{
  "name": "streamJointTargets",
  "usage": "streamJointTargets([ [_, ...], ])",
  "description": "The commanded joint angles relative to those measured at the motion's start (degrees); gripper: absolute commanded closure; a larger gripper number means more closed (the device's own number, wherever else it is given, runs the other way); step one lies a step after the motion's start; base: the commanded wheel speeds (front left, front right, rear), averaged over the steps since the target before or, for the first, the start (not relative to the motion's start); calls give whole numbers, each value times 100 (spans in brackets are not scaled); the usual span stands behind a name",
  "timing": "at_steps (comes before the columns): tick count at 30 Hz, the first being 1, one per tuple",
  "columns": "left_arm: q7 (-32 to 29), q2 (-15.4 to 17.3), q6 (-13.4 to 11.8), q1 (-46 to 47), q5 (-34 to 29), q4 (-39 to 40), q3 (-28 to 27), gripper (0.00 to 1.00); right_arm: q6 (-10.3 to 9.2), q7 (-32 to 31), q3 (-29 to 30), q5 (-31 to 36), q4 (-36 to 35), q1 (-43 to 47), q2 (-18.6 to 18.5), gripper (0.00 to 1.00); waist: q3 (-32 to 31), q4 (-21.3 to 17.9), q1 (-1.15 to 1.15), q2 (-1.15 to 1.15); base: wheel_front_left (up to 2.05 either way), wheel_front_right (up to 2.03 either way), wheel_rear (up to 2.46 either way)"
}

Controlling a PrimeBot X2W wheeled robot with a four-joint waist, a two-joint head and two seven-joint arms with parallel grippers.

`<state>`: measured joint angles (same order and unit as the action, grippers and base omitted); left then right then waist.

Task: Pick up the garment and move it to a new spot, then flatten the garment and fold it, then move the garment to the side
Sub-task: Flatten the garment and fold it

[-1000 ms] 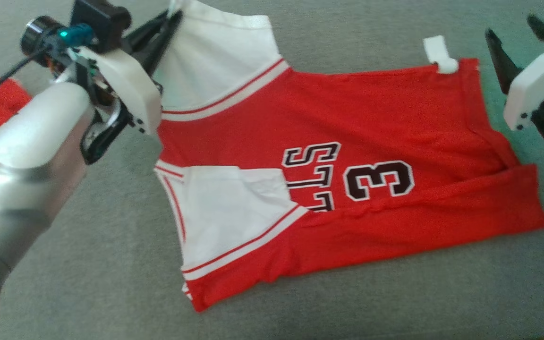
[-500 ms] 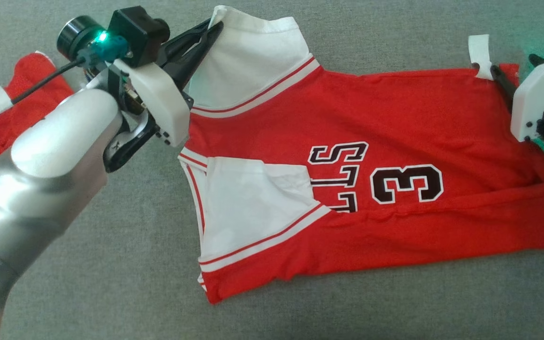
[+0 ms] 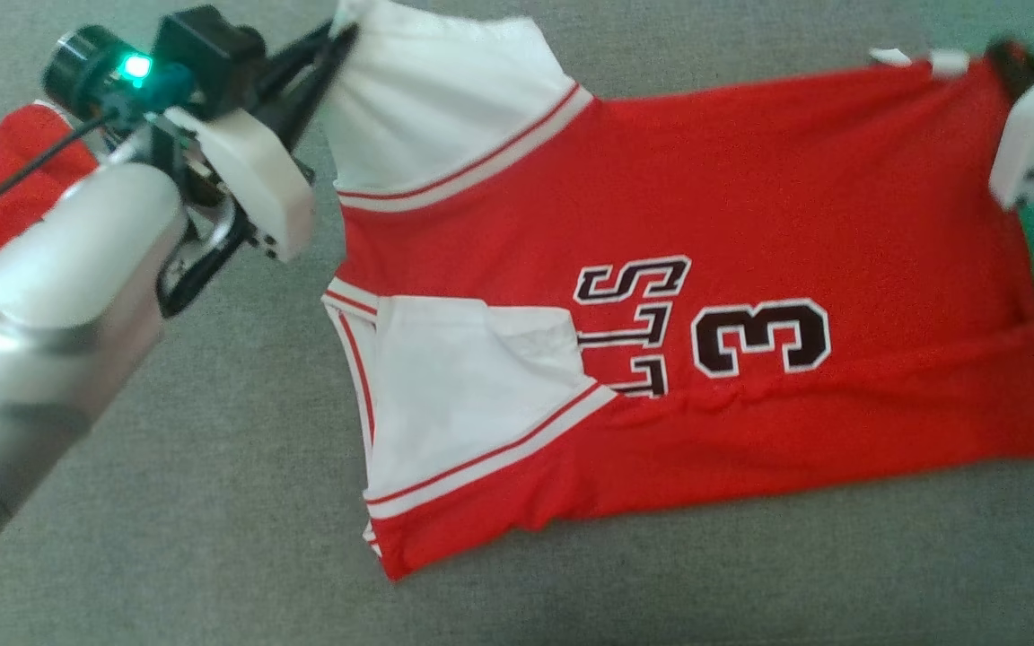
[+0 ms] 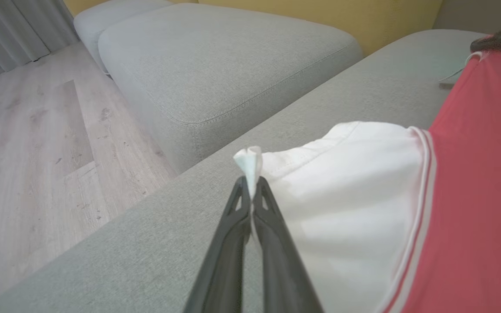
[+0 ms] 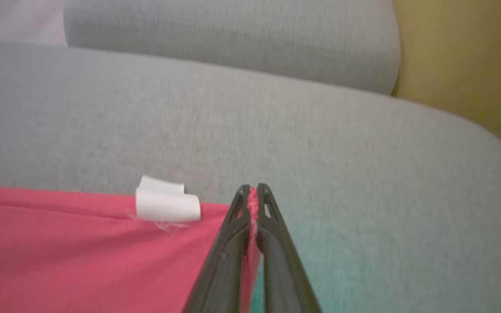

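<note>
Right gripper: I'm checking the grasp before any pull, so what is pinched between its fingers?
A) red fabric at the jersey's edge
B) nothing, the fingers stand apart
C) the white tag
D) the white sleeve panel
A: in the right wrist view the right gripper is closed on a sliver of red cloth of the jersey, while the white tag lies free beside it.

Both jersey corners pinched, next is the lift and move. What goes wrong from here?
1. Slip: the left fingers pinch only the tip of the white sleeve corner, the right fingers a sliver of red hem. Either may pull out under tension.
2. The jersey has its near edge folded over; lifting may carry that crease along.
3. A second red garment lies beside the left arm and might snag.
</note>
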<state>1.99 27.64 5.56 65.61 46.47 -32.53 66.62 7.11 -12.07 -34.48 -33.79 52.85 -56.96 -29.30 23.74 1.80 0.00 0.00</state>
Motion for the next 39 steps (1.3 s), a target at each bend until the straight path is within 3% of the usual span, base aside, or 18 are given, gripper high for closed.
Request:
streamJointTargets([
  [1, 120, 209, -52, 513, -73, -80, -311, 100, 37, 242, 26, -34, -98, -266, -24, 100, 58, -38, 0, 0, 0, 0, 0],
  [14, 736, -154, 112, 1611, -685, -1262, -79, 100, 37, 1408, -130, 139, 171, -1145, 174, 100, 334, -187, 0, 0, 0, 0, 0],
  [23, 1167, -384, 186, 1523, -658, -1592, 223, 100, 37, 2103, -550, 62, 269, -957, 96, 100, 158, -115, 0, 0, 0, 0, 0],
  [30, 1089, 77, 191, 970, -458, -631, 601, 100, 37, 2075, -896, -566, 38, -288, -182, 100, -337, -28, 0, 0, 0, 0, 0],
  [39, -78, 1006, 191, -83, -494, 1393, 671, 100, 37, 1263, -1604, -1504, -666, 533, -846, 100, -912, 35, 0, 0, 0, 0, 0],
])
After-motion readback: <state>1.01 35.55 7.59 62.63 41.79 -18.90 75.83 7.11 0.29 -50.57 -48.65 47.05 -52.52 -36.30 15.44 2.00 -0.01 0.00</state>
